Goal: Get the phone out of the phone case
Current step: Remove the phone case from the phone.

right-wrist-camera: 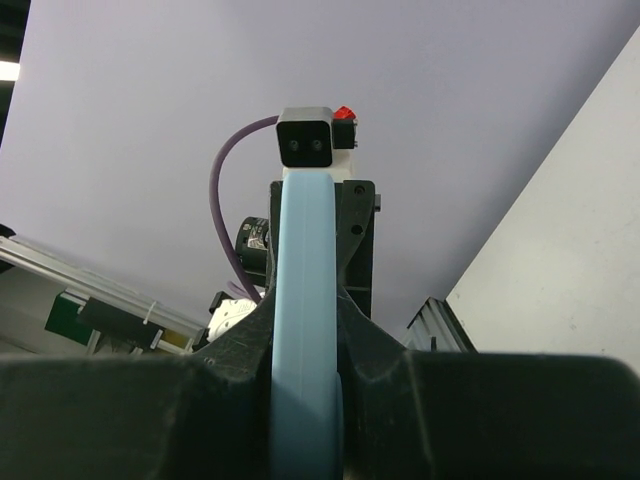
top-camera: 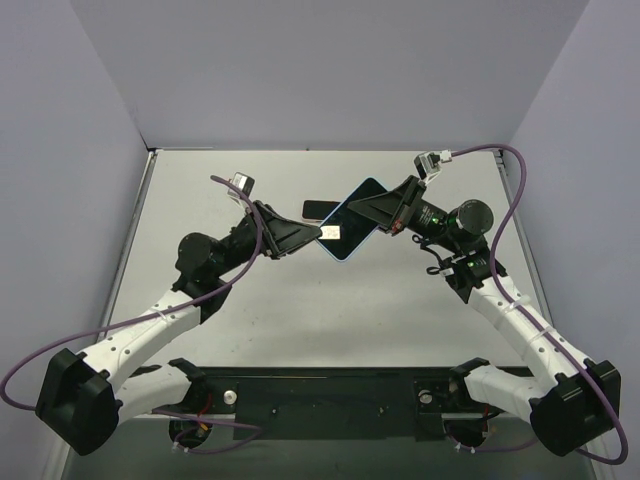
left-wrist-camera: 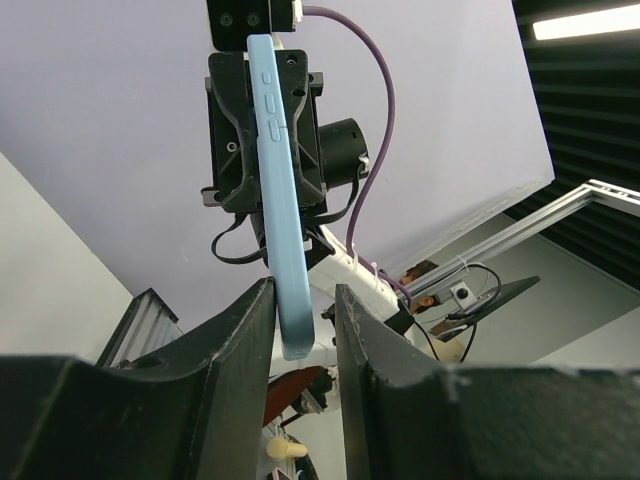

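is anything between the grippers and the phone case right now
Nothing visible. The right gripper clamps the phone case at one end; the left gripper straddles the other, with a gap beside one of its jaws.

I'm working in what looks like a robotics lab. The pale bench is boxed in by plain lavender screen walls at nine, twelve and three o'clock, like a purpose-built test cell. The left arm and right arm are bolted to a black mounting plate at six o'clock, and purple cables trail from them. My left wrist view catches an aluminium frame rail at three o'clock and a strip light on a dark slatted ceiling at one o'clock.
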Controlling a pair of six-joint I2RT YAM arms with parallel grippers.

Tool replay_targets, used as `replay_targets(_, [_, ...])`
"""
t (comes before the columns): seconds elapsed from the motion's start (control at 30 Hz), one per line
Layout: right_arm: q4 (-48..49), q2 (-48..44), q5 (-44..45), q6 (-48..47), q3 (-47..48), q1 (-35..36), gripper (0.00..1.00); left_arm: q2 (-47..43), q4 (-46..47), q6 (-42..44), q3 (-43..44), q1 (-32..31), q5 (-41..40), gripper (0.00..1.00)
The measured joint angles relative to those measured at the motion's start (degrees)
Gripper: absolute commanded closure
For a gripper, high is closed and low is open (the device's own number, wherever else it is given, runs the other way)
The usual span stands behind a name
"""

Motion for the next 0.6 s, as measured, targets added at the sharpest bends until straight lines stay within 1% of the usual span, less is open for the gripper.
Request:
replay_targets(0.1, [-0.2, -0.2, 0.0, 0.2, 0.0, -0.2, 1.00, 0.1, 0.0, -0.1, 0.0, 0.0, 0.0, 0.68])
replay_targets(0.17, [-0.2, -0.3, 0.0, 0.2, 0.0, -0.3, 1.00, 0.2, 0.0, -0.2, 0.0, 0.0, 0.0, 0.76])
replay_targets(0.2, [-0.2, -0.3, 0.0, 0.3, 0.0, -0.4, 1.00, 0.3, 0.0, -0.2, 0.0, 0.0, 0.0, 0.81])
replay_targets(0.33, [-0.2, -0.2, 0.0, 0.4, 0.0, -0.7, 1.00, 1.2, 0.7, -1.0, 0.0, 0.0, -0.1, 0.95])
replay_targets(0.37, [-0.1, 0.0, 0.0, 0.7, 0.0, -0.9, 1.00, 1.6, 1.4, -1.2, 0.0, 0.0, -0.1, 0.97])
replay_targets(0.43, [0.6, 0.6, -0.1, 1.7, 0.0, -1.1, 1.00, 2.5, 3.2, -1.6, 0.1, 0.0, -0.2, 1.00])
replay_targets(0.6, [7.1, 3.1, -0.6, 7.3, 0.0, -1.5, 1.00, 4.7, 8.9, -1.8, 1.1, 0.0, 0.0, 1.00])
